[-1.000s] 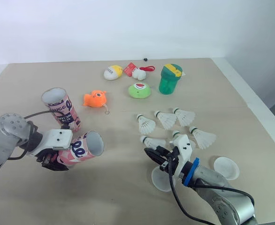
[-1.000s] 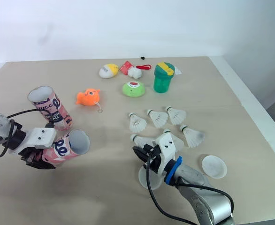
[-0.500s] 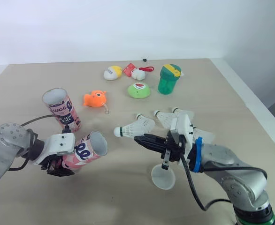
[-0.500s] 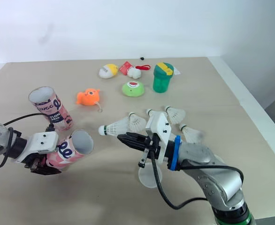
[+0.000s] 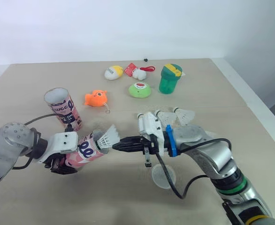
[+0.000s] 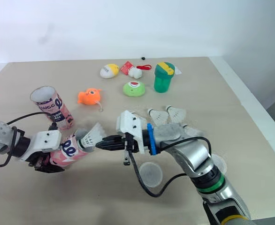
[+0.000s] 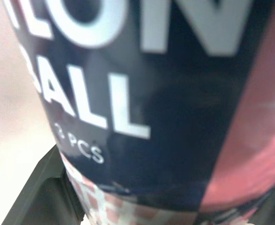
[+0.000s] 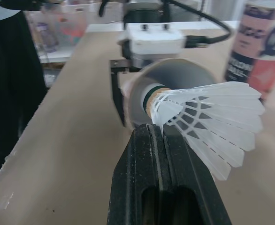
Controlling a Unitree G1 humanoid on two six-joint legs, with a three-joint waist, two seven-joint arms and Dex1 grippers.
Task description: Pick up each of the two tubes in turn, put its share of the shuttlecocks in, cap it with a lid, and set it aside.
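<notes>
My left gripper [image 5: 58,163] is shut on a pink and navy tube [image 5: 83,149], held tilted with its open mouth facing right. My right gripper [image 5: 117,146] is shut on the feathers of a white shuttlecock [image 5: 107,137], whose cork tip sits at the tube's mouth [image 8: 175,77]. The second tube [image 5: 61,108] stands upright behind the held one. Several loose shuttlecocks [image 5: 182,114] lie behind my right arm. A clear round lid [image 5: 163,176] lies on the table under that arm, and another lid [image 6: 219,164] shows further right.
At the back stand a green cup [image 5: 170,78], a green round toy [image 5: 140,90], an orange fish toy [image 5: 95,99], a yellow-white egg toy [image 5: 113,72] and a red and white toy [image 5: 136,71]. The table's edge [image 5: 255,101] runs down the right.
My right gripper has lifted a shuttlecock from the group and carried it left to the held tube's mouth. The left gripper keeps hold of the tube, nearly unmoved.
</notes>
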